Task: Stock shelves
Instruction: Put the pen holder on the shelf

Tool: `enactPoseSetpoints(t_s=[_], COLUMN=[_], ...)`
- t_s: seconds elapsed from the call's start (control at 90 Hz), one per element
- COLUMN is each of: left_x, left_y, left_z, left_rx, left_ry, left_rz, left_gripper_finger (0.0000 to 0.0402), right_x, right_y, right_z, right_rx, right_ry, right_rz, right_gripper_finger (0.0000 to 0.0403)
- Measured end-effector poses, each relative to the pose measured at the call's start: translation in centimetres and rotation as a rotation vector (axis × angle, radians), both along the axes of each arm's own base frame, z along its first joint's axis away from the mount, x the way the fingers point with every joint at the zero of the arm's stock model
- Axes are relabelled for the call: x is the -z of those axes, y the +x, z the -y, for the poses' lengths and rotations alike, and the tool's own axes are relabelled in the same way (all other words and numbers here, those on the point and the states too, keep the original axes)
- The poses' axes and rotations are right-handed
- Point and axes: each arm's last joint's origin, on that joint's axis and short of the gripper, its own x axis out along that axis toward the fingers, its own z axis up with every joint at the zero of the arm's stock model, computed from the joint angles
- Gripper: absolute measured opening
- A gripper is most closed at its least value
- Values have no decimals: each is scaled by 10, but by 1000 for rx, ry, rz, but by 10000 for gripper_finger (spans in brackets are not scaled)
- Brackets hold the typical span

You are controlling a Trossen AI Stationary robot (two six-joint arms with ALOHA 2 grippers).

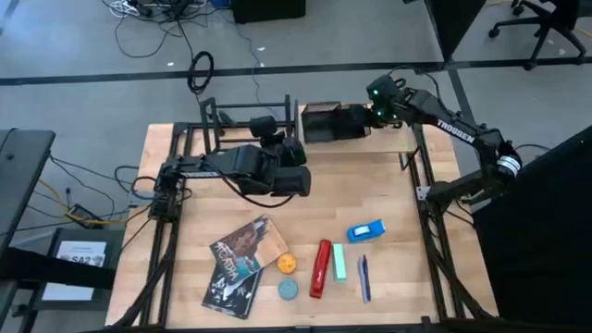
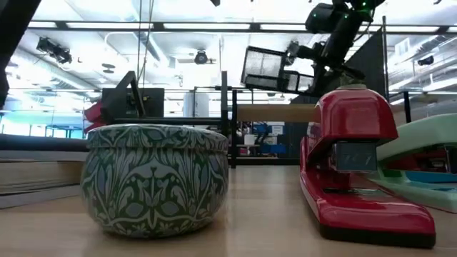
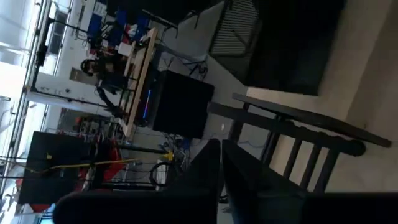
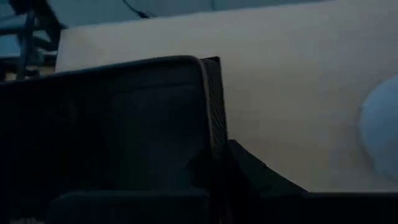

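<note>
right gripper (image 1: 363, 118): jaws clenched on the black mesh box (image 1: 326, 122), held above the wooden shelf (image 1: 388, 141)
left gripper (image 1: 294, 180): waits near the black rack (image 1: 240, 118); jaws, cannot tell
progress: early; books (image 1: 242, 261), stapler (image 1: 320, 268), tin (image 1: 288, 289) remain on the table (image 1: 388, 199)

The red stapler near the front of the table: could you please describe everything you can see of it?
The red stapler is glossy, plastic-looking, with a dark panel on its side. It lies closed and flat on the wooden table, lengthwise front to back, between a blue-green round tin and a pale green block. No gripper touches it.
</note>
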Motion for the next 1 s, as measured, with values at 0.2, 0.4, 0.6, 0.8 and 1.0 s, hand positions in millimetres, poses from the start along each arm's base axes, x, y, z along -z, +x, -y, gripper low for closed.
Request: enactPoseSetpoints(t_s=[0.2, 0.4, 0.6, 0.8, 1.0], left_x=[0, 0, 0, 0, 0], left_y=[1, 1, 1, 1, 1], left_z=[1, 1, 1, 1, 1], left_rx=[2, 2, 3, 3, 3], left_ry=[-1, -2, -4, -4, -4], left_rz=[7, 8, 8, 8, 8], left_gripper_finger=[0, 0, 0, 0, 0], right_x=[4, 7, 6, 5, 5], right_y=[-1, 2, 3, 4, 3], right_z=[8, 11, 12, 12, 12], right_rx=[32, 32, 39, 43, 44], right_ry=[5, -7, -29, -37, -34], right_rz=[-12, -21, -12, -4, -6], right_gripper_finger=[0, 0, 0, 0, 11])
